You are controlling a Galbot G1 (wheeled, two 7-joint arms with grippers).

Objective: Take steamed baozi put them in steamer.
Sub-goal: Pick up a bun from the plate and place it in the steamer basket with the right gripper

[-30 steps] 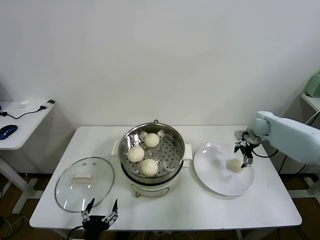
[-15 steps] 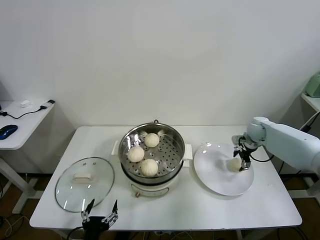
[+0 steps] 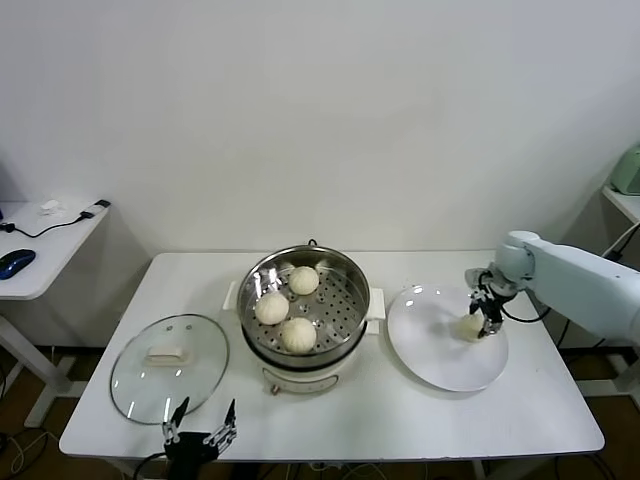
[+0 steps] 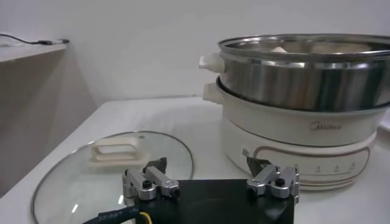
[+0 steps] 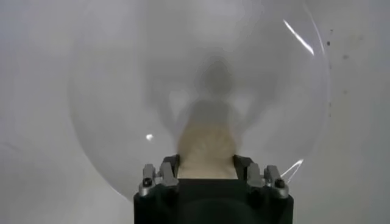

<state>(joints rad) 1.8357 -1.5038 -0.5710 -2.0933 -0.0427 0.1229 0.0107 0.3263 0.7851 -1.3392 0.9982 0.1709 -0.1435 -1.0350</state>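
Three baozi (image 3: 289,308) are sitting in the steamer (image 3: 345,270). My right gripper (image 3: 484,322) is pinching the last baozi (image 3: 470,327) near the plate's (image 3: 430,360) right edge; lifting comes next. My left gripper (image 3: 201,424) is hanging open at the table's (image 3: 400,410) front-left edge.

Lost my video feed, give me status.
Right gripper shut on last baozi, on plate. Left gripper open, idle by glass lid. Three buns in steamer. Path clear.
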